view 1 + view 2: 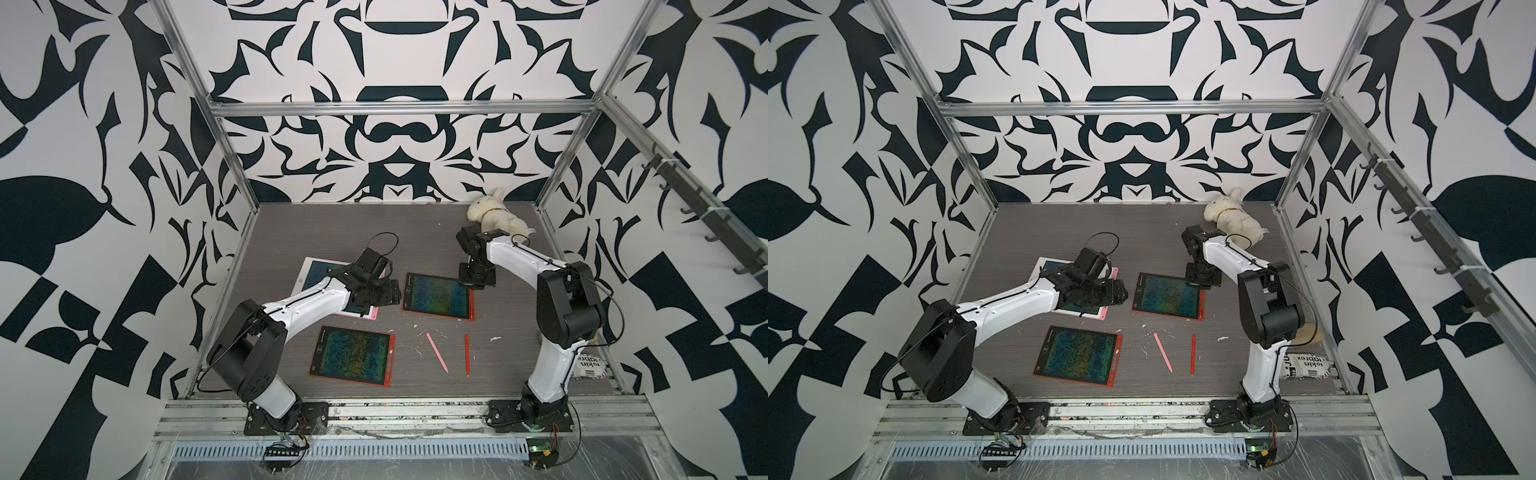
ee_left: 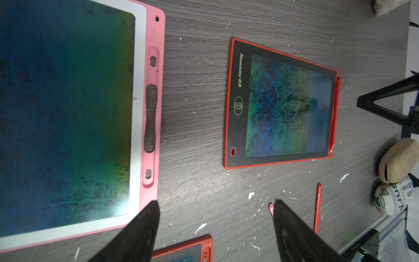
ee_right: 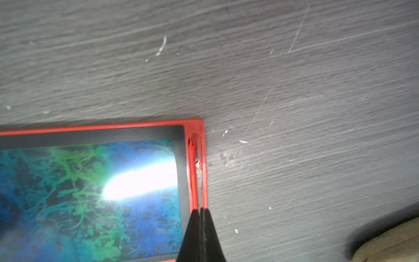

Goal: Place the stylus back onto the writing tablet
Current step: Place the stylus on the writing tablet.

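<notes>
1. Over at the right edge of the far red tablet [image 1: 436, 297], the right end effector [image 3: 201, 209] has its jaws pressed together. Its tips rest on the red stylus [image 3: 193, 177], which lies along the tablet's side slot [image 3: 200, 158]. I judge it to be bearing down on the stylus, not gripping it.
2. In the right wrist view the stylus hugs the screen side of the slot, with a gap beside it. Whether it is fully seated I cannot tell.
3. To finish this well, I would press straight down and work along the stylus, so that neither end tips up.
4. The closed tips should then lift straight up, or they could drag the stylus back out.
5. The left end effector [image 2: 214, 202] is mostly open and holds nothing. It hovers by the near right corner of the pink tablet [image 2: 138, 113], left of the far red tablet.
6. The pink tablet's holder [image 2: 150, 118] is empty.
7. A pink stylus [image 1: 437, 352] lies loose on the table [image 1: 291, 232], near the middle. A loose red stylus [image 1: 467, 355] lies just to its right, not touching it.
8. The near red tablet [image 1: 351, 353] lies to the left of both. From here I cannot tell whether its slot is filled.
</notes>
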Robot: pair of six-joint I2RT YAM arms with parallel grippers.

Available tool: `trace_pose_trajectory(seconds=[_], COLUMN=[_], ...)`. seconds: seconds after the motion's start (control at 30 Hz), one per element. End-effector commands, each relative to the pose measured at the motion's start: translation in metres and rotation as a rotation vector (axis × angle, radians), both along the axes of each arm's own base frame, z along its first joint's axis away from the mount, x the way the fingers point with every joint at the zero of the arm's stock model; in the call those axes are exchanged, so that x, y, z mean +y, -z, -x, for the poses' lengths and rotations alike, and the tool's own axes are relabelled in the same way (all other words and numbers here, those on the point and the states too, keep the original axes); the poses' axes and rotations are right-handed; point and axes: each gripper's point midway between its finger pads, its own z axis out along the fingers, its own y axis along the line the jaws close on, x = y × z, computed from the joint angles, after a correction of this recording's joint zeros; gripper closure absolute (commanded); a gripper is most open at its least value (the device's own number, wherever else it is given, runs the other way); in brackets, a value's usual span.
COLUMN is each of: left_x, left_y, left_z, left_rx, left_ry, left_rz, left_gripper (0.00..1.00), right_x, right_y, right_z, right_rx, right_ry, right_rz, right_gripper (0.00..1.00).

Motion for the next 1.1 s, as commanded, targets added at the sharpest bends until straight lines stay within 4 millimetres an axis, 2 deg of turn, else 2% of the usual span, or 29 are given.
trace_pose_trajectory(seconds=[0.0,0.63,1.07], left_x=[-0.002,-0.002,-0.002], left_y=[0.005,0.005,0.005], left_z=[0.002,0.002,0.003], left_rx=[0.014,0.019,0.02], left_ry=[0.002,0.0,0.002], left_rz=[-0.002,-0.002,-0.003], left_gripper=[0.19,0.19,0.19], right_x=[0.004,0.002,-0.005], right_y=[-0.004,0.022,0.021], right_z=[0.004,0.011,0.011], right_rx=[0.006,0.07,0.066], right_ry=[0.009,-0.017,-0.015], right_rz=[-0.033,-0.006,-0.011], right_gripper=[1.0,1.0,1.0])
